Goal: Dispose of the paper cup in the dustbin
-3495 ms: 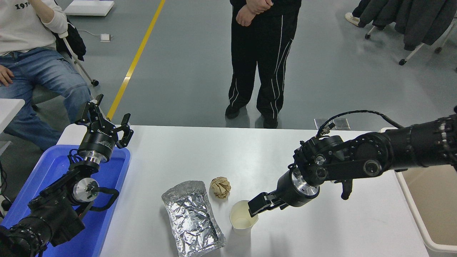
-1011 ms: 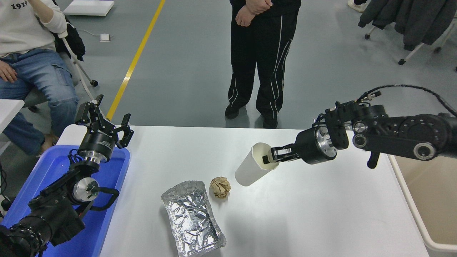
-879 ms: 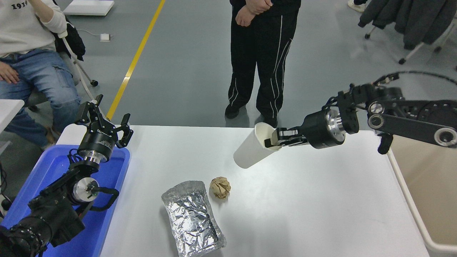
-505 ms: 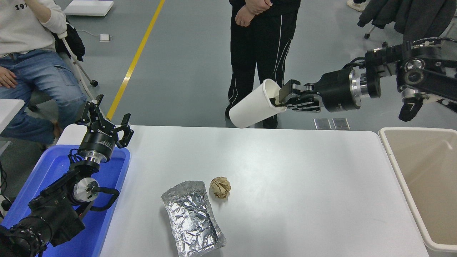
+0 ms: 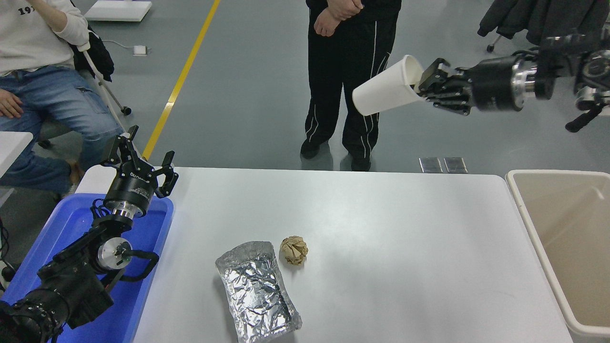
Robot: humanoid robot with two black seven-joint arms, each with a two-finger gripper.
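My right gripper [image 5: 421,85] is shut on the rim of the white paper cup [image 5: 386,88] and holds it high in the air, tipped on its side with its base pointing left. The cup hangs above the table, in front of a standing person. The beige dustbin [image 5: 524,209] stands at the table's right end, well below and to the right of the cup. My left gripper [image 5: 143,162] is open and parked at the lower left above the blue tray.
A crumpled brown paper ball [image 5: 294,249] and a silver foil packet [image 5: 257,290] lie on the white table [image 5: 405,247]. A blue tray [image 5: 76,224] sits at the left. One person stands at the far side; another sits at the top left.
My right gripper has lifted the cup off the table, raised it high, and swung it to the right. The left arm has not moved.
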